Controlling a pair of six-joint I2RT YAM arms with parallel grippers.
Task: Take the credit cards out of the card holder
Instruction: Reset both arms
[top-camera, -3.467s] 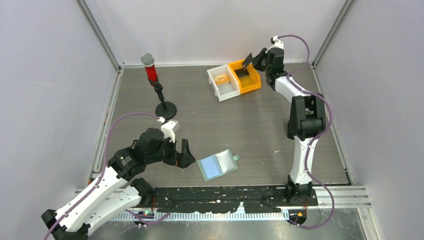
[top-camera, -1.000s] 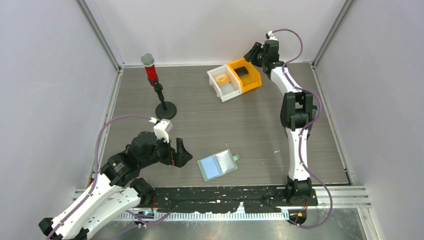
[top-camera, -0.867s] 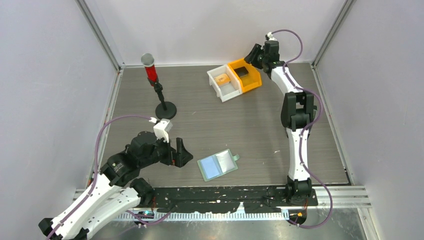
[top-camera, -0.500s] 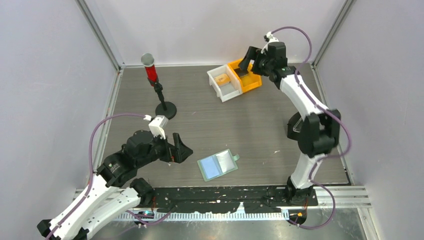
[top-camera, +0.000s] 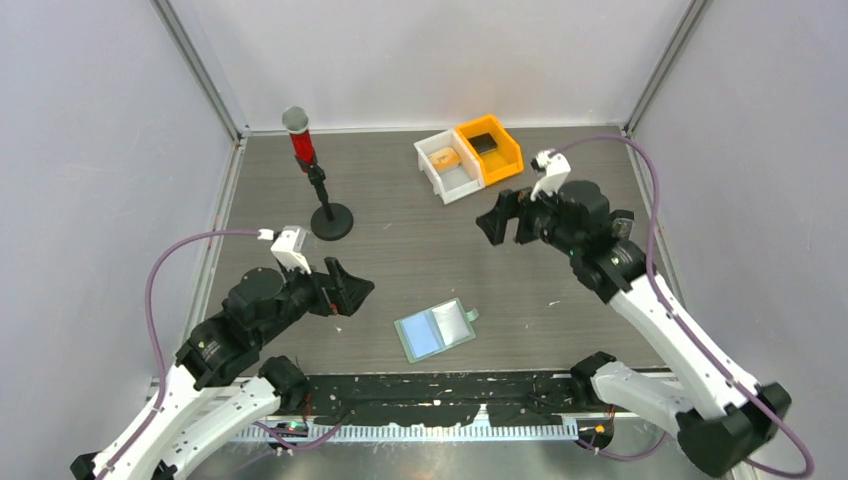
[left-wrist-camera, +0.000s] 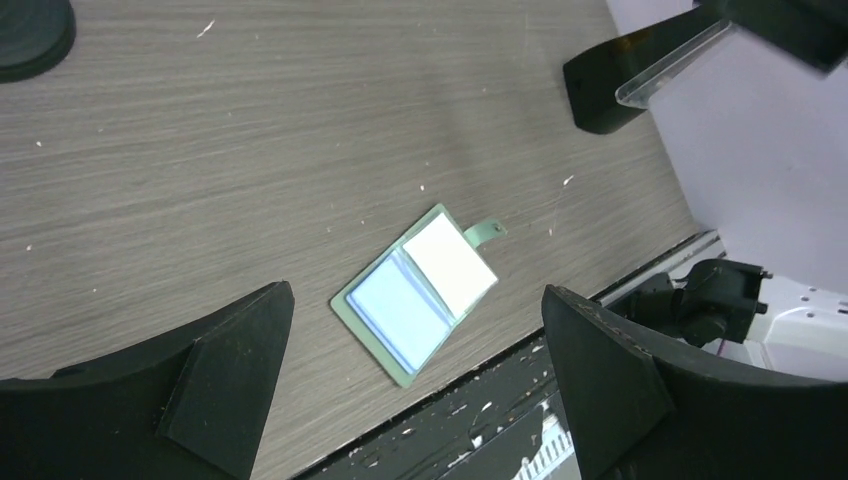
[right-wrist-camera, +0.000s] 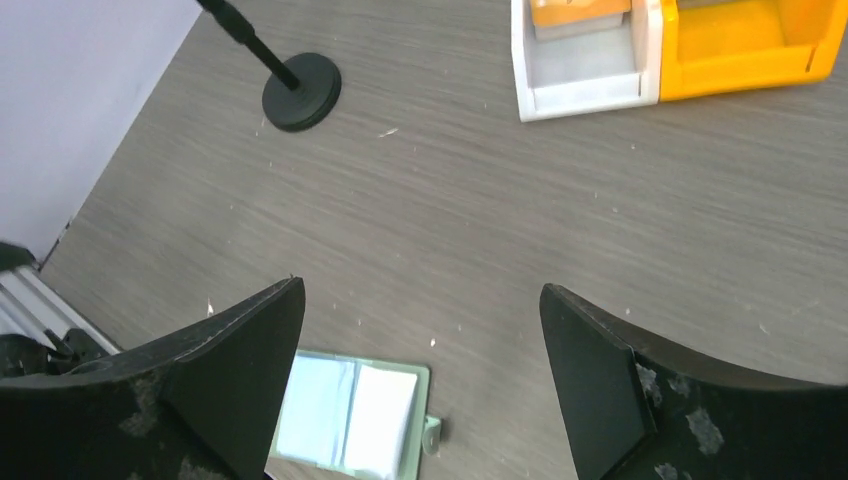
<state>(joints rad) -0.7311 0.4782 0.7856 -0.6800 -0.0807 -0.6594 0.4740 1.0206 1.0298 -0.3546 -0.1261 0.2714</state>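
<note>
The card holder (top-camera: 458, 323) lies flat and unfolded near the table's front edge, with a light blue credit card (top-camera: 423, 338) in its left pocket. Both wrist views show the card holder (left-wrist-camera: 460, 262) (right-wrist-camera: 421, 376) and the blue card (left-wrist-camera: 398, 305) (right-wrist-camera: 312, 404). A tan-orange block (top-camera: 445, 157) rests in the white bin (top-camera: 461, 178). My left gripper (top-camera: 352, 290) (left-wrist-camera: 415, 290) hangs open and empty just left of the holder. My right gripper (top-camera: 505, 222) (right-wrist-camera: 421, 287) is open and empty above the table, to the right of the middle and well behind the holder.
A black card (top-camera: 484, 143) sits in the orange bin (top-camera: 505, 158) next to the white bin (right-wrist-camera: 580, 95) at the back. A red-and-grey stand (top-camera: 300, 135) on a round black base (top-camera: 331, 220) (right-wrist-camera: 301, 92) stands at the back left. Walls close in on both sides.
The right arm let the black card go into the orange bin, then swung back toward the table's middle with its jaws opening. The left gripper rose and drew back a little.
</note>
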